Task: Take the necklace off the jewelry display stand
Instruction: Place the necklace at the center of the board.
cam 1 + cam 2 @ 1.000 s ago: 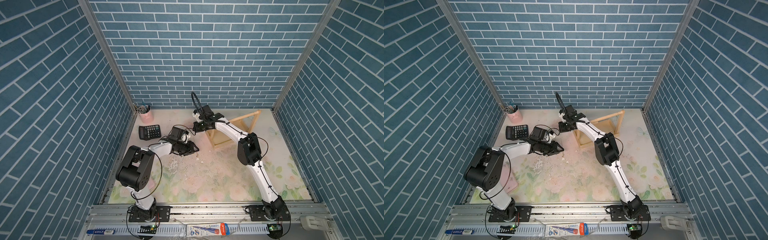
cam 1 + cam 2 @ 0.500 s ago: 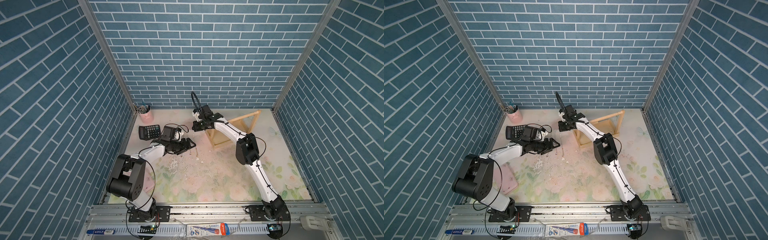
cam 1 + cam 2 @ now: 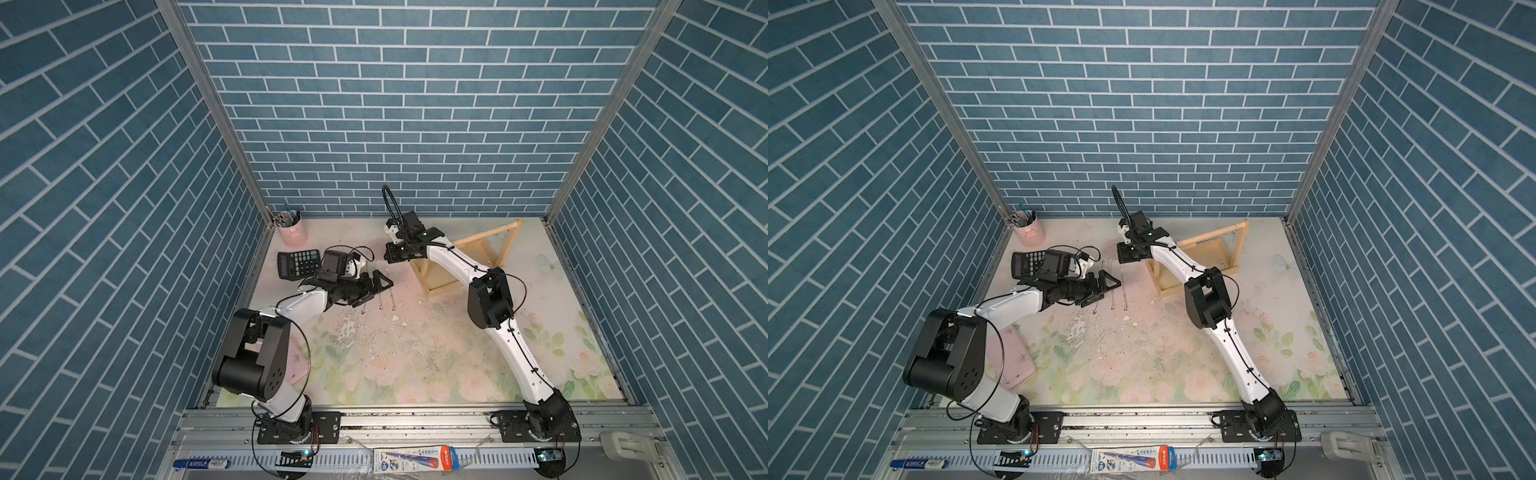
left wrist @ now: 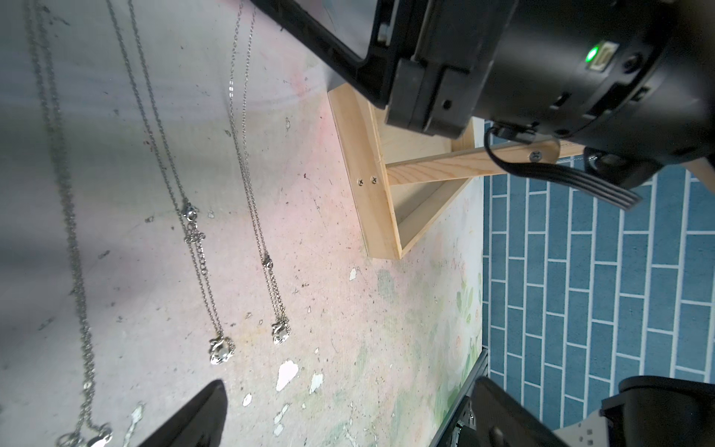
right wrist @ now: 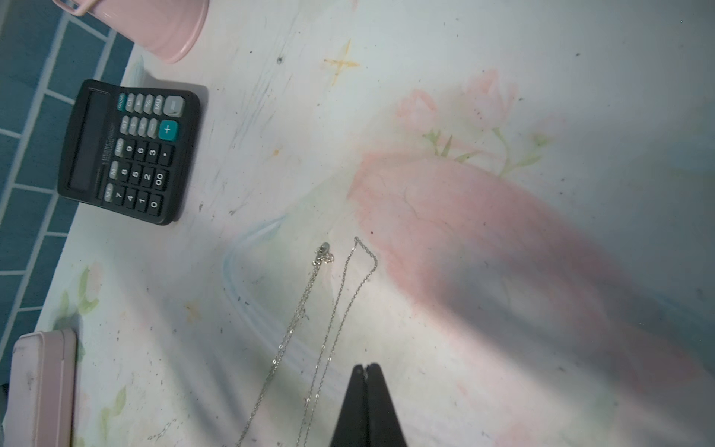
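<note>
Pendants (image 4: pixel 222 350) show clearly only from left wrist.

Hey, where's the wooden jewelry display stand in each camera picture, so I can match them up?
Top view: jewelry display stand at the back, right of centre, partly under the right arm.
Top view: same place.
Left wrist: mid-picture, partly hidden by the right arm.
Right wrist: not in it.
Shared landmark: the necklaces lying on the mat, visible in all four views.
</note>
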Robot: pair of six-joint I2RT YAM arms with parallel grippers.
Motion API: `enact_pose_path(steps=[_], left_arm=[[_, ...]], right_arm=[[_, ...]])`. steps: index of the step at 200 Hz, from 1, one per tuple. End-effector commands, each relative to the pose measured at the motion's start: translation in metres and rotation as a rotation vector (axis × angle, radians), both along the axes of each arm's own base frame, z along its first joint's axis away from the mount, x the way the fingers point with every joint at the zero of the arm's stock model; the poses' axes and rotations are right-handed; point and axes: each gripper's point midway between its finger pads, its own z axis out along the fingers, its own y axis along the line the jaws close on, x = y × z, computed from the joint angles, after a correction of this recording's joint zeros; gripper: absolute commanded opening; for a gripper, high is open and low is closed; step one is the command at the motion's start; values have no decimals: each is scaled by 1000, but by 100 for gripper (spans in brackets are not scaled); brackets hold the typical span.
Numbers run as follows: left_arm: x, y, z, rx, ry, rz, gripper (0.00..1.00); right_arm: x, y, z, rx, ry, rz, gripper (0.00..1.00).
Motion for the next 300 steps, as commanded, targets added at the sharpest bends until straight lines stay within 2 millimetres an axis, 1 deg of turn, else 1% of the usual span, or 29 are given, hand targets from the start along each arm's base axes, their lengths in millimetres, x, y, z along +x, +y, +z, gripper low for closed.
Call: enact_pose_path(steps=[1,35,97,189,218,271,300], left_arm=[[0,3,0,-31,6,6,99],[2,5,-2,-40,9,14,99],[4,5,-6,-49,25,17,99],[6,5,-6,-63,21,21,99],[6,5,-5,-65,19,23,99],[5,5,-3,-68,17,21,99],[5,5,-3,-69,15,22,99]], right_arm=[[10,-1,-3,2,-14,-31,0],[12,0,-7,0,-22,-35,0],[15,1,-21,-1,-14,-41,0],[19,-1,-34,-15,-18,-58,0],[19,-1,-33,-19,-22,-62,0],[20,0,-22,-12,-40,-59,0],[19,1,-22,-9,-37,-55,0]])
